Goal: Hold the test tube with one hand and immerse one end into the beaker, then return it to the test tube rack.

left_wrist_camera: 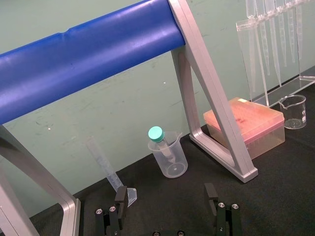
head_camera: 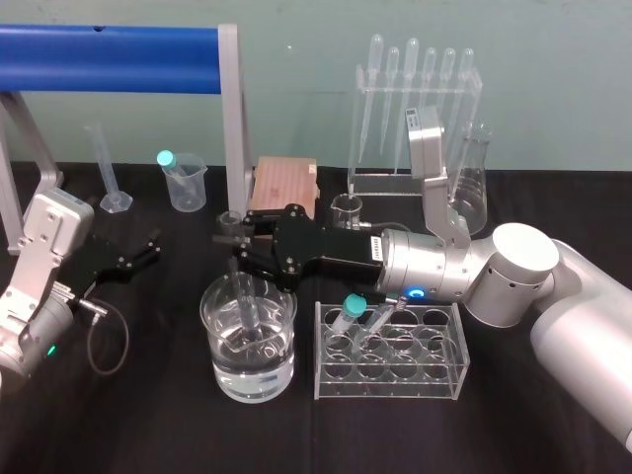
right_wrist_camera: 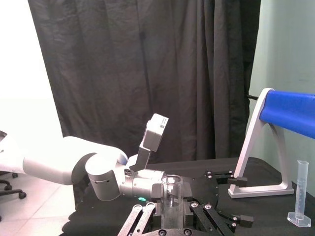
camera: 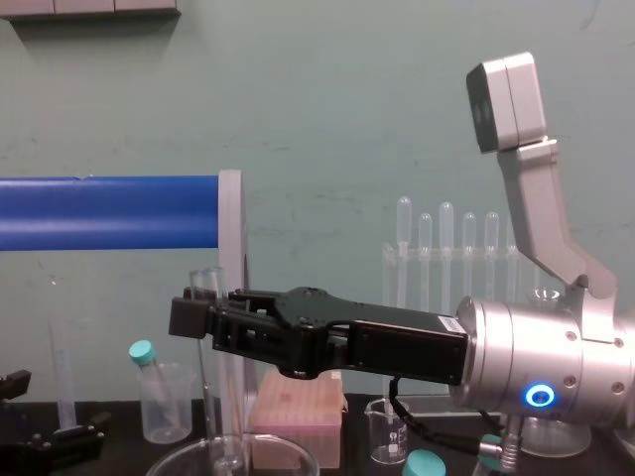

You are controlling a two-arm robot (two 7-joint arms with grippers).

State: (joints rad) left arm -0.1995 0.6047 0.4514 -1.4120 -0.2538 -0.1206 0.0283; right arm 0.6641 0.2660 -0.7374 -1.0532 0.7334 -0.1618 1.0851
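Beaker (head_camera: 211, 318): test tube (head_camera: 246, 301) upright, lower end immersed.
Right end effector (head_camera: 240, 257): clamped on test tube; rack (head_camera: 444, 387) near the middle of the desk (head_camera: 128, 425).
Left end effector (head_camera: 153, 247): apart, idle.

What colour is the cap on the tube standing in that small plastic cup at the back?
The cap is teal, clearest in the left wrist view.

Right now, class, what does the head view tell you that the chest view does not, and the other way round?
Head view: the test tube has its lower end dipped in the water of the beaker, and the test tube rack stands beside the beaker. Chest view: seen from the side, the tube stands nearly upright, with its flared rim above the right gripper. Both: that gripper shut on the tube, the left gripper parked at the left, and the blue bar behind.
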